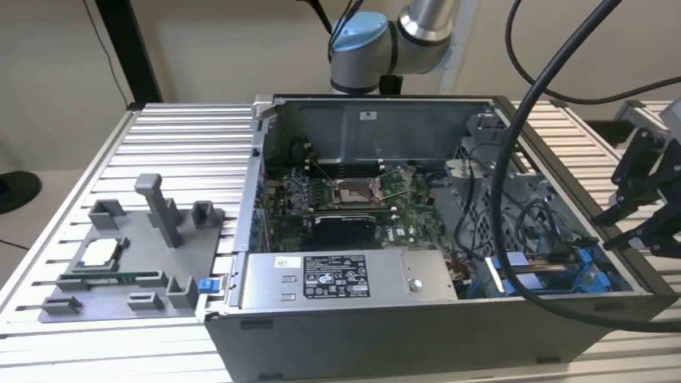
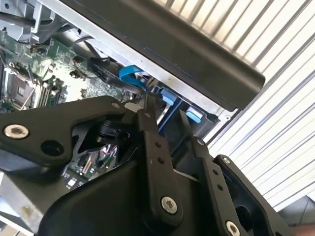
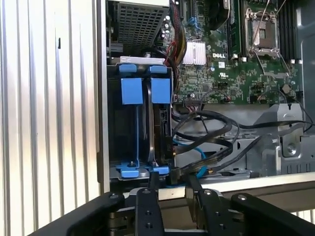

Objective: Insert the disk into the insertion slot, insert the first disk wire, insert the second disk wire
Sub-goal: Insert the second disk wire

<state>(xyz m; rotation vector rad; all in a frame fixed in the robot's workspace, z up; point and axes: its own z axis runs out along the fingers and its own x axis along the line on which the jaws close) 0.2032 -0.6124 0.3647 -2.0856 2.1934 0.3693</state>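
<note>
First wrist view: inside the computer case (image 3: 102,98), at its corner, the slot (image 3: 114,132) is seen, with the disk (image 3: 161,130) apparently seated there. The disk is judged stiff, heavy and fragile, best held by its blue frame (image 3: 160,91). Just outside the case, the gripper (image 3: 172,181) is kept open and empty.

At the exterior view's right the tool (image 1: 623,223) tilts downward, its fingers (image 3: 146,206) parted with nothing gripped between them.

light: bright, even | glare: table slats (image 2: 290,123) (second wrist view) | shadow: insertion slot (image 3: 114,137) dark
</note>
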